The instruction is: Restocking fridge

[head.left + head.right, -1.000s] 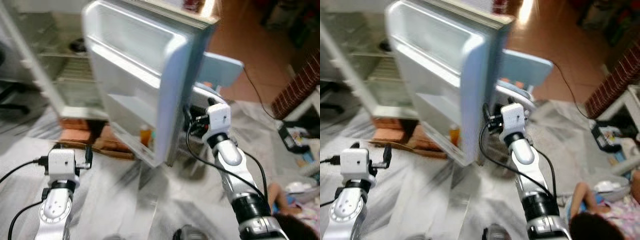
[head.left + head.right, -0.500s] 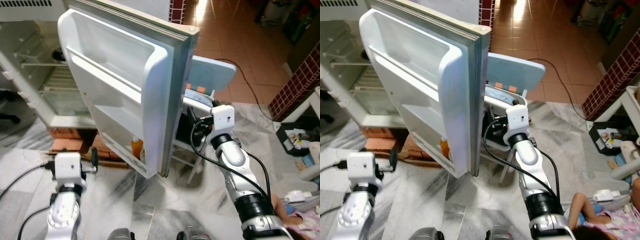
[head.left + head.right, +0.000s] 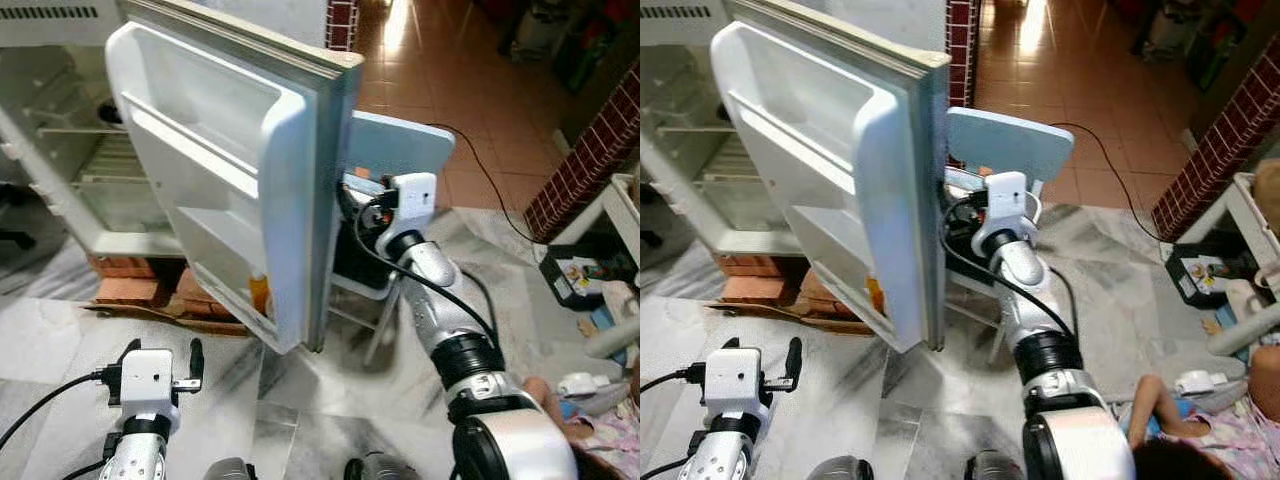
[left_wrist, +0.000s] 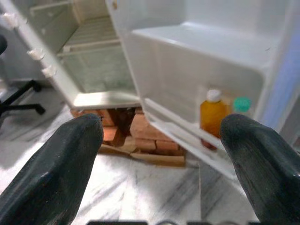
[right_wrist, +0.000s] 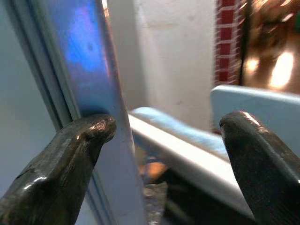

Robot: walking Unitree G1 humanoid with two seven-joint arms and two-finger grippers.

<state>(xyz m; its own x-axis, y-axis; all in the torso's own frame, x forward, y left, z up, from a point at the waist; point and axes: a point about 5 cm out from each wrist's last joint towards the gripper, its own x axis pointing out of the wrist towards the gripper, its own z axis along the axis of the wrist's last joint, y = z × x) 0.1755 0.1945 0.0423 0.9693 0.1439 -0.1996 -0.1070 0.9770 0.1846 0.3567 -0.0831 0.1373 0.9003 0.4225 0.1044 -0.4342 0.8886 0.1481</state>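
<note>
- Fridge door (image 3: 235,170): swung wide open, inner shelves facing the robot, giving access for restocking; the fridge (image 3: 80,140) cabinet stands behind it.
- Right end effector (image 5: 164,140): fingers spread apart, released, placed at the door's outer edge, 1 finger (image 5: 70,154) against it, probably to steady or swing the door.
- Left end effector (image 4: 161,140): released, empty, held low before the bottom door shelf.
- Orange bottle (image 4: 213,117): stands in that bottom shelf beside a green-capped item (image 4: 242,105).
- Blue chair (image 3: 400,150): just behind the door, limiting its swing.
- Bricks (image 4: 145,136): under the cabinet.
</note>
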